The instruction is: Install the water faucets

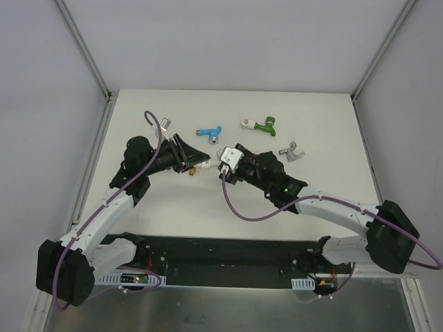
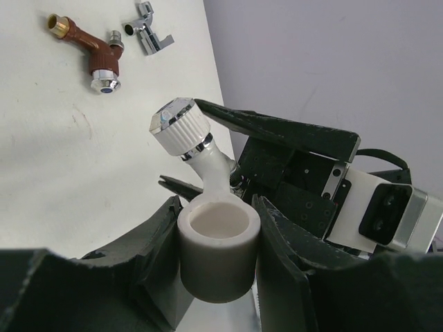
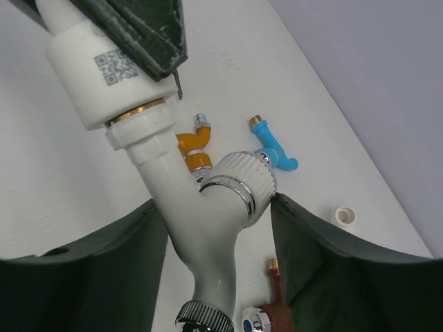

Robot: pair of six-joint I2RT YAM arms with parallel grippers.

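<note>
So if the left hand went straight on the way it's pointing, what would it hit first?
Probably the right hand, facing it close ahead. The left hand is shut on a white pipe fitting, and the white faucet in that fitting is gripped by the right hand.

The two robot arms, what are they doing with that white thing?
They are joining two parts. The left gripper holds the short white pipe piece, and the right gripper holds the white tap, whose end sits in that piece. A blue tap, a green tap and a grey tap lie loose on the table.
</note>
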